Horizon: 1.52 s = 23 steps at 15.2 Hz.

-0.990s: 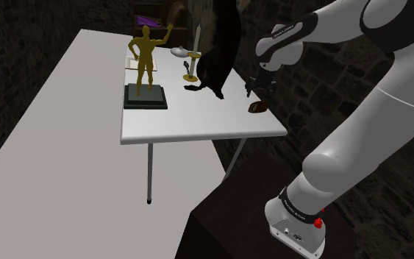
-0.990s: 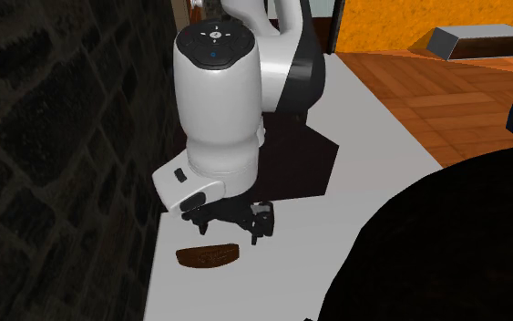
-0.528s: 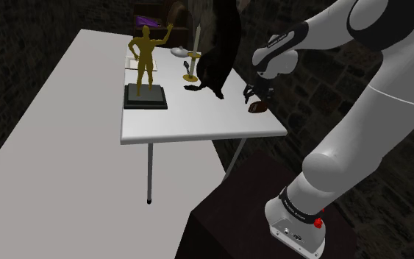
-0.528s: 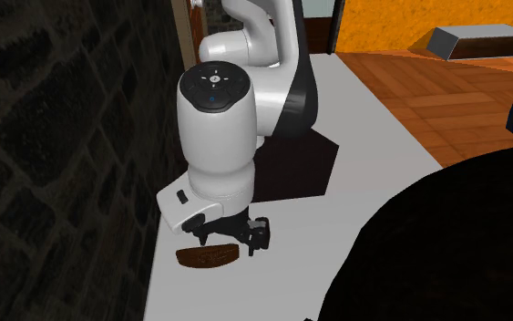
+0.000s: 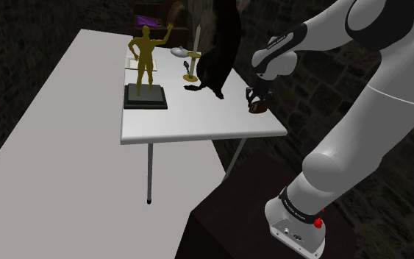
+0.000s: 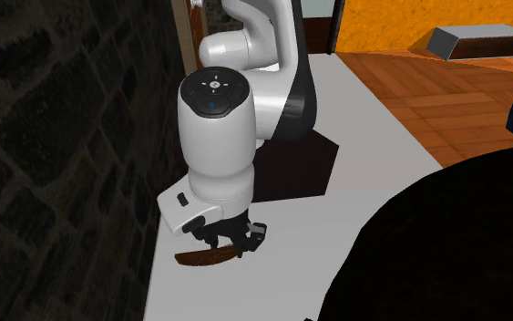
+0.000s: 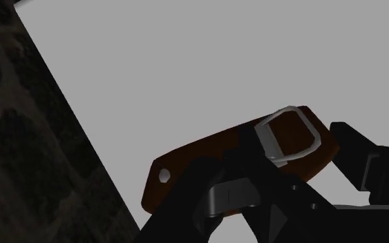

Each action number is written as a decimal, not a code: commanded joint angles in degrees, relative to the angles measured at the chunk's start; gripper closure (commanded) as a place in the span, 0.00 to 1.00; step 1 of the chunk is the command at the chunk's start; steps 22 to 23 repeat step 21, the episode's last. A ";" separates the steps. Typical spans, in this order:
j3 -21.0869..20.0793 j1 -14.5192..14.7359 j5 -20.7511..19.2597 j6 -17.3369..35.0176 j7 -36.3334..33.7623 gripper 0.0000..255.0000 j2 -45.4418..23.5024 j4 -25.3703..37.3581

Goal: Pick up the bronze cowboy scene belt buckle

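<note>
1. Gripper [image 6: 233, 242] is low over the white table [image 5: 190, 121], at the end of the white arm [image 5: 359, 125], which reaches up from the stand [image 5: 234, 213].
2. Fingers stand apart. In the wrist view one black finger overlaps the buckle's long body and the other sits just beside its end. Can't tell if either pad touches it.
3. Belt buckle [image 7: 293, 134] is a dark brown, elongated piece lying flat on the table right under the gripper. It has a silver wire loop [image 7: 264, 141] on the end toward one finger and a small pale dot [image 7: 164, 175] near the other end.
4. Buckle position: close to the table edge on the shoulder view's right, near the corner by the stand. In the 2nd ext. view it is near the edge that runs along the dark stone wall [image 6: 63, 137].
5. Other items sit well apart from the buckle, toward the shoulder view's left and top:
   - a gold figurine [image 5: 145, 62], upright with one arm raised, on a black base [image 5: 145, 98]
   - a tall black shape [image 5: 220, 51] (can't tell what it is)
   - a few small bits beside that shape, too small to name
6. 2nd ext. view background: a big black mass [image 6: 446, 246] fills the lower right. An orange wall [image 6: 400, 23], wood floor [image 6: 455, 100] and a grey box [image 6: 468, 41] are at the upper right.
</note>
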<state>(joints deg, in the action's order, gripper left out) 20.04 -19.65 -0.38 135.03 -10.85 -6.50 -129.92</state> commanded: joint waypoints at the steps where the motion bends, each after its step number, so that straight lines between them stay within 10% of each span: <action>1: 0.00 0.00 0.01 0.00 0.00 1.00 -0.04 -0.02; 23: 0.07 0.46 -2.90 -11.39 -1.86 1.00 7.18 4.52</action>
